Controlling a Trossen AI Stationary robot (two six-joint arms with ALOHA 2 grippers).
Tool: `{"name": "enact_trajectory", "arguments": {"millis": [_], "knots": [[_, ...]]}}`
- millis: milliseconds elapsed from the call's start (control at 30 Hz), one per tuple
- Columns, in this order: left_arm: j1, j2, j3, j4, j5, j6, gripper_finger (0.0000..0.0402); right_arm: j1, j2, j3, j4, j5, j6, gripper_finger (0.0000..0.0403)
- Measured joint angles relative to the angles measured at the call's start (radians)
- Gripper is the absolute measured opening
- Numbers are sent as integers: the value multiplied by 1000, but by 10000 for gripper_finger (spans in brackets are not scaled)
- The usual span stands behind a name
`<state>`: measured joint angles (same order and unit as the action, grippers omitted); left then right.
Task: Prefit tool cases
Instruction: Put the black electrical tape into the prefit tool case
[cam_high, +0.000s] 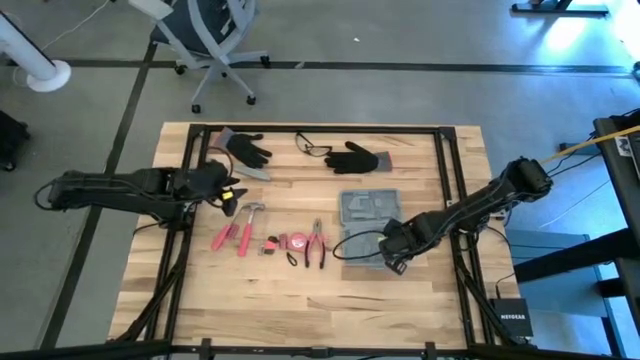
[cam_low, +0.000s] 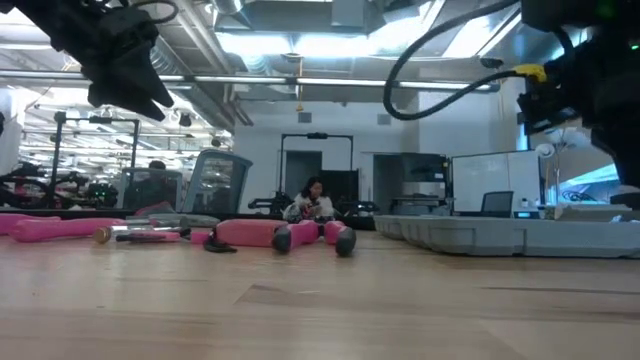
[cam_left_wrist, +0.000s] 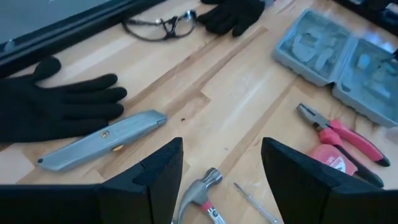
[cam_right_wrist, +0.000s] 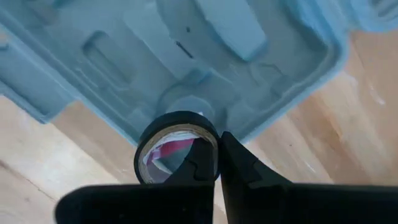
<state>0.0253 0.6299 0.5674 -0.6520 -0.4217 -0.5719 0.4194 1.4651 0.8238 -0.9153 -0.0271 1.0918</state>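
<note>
Case (cam_high: 365, 226) is laid open and flat at about 3 o'clock of table centre, slots facing up so tools can be dropped straight in.

Right gripper (cam_high: 392, 258) is parked over the case's near half, at its 5 o'clock corner. Jaws are pinched shut on the wall of a black tape roll (cam_right_wrist: 177, 146), one finger inside the ring, one outside. The roll is held roughly flat just above a round recess, presumably the slot meant for it; whether it touches the case yet cannot be told.

Left gripper (cam_high: 228, 192) is held at 9 o'clock of table centre, above the hammer (cam_high: 249, 213) head, beside the knife (cam_left_wrist: 102, 139) and left glove (cam_high: 247, 148). Jaws are set fairly wide and hold nothing, likely lined up for a pick of the hammer.

Pliers (cam_high: 317, 243), tape measure (cam_high: 296, 243) and the red-handled tools (cam_high: 232, 237) are left in a row from table centre towards 9 o'clock, close to the case for short transfers. Glasses (cam_high: 312, 148) and second glove (cam_high: 355, 159) are kept at 12 o'clock, out of the work path.
</note>
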Motion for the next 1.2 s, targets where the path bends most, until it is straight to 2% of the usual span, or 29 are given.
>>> {"name": "enact_trajectory", "arguments": {"millis": [133,567,900,1033,1133,1200], "knots": [[-1,26,0,11,2,-7,210,0,0,0,7,26,7,4],[-1,38,0,17,3,-5,210,0,0,0,0,43,5,71],[-1,38,0,15,3,-5,210,-1,1,13,-18,0,3,119],[-1,38,0,14,3,-4,210,-1,-7,91,-154,123,27,96],[-1,38,0,12,3,-4,210,-2,-17,141,-241,192,27,44],[-1,38,0,13,3,-1,210,-3,-19,144,-235,176,28,12]]}}
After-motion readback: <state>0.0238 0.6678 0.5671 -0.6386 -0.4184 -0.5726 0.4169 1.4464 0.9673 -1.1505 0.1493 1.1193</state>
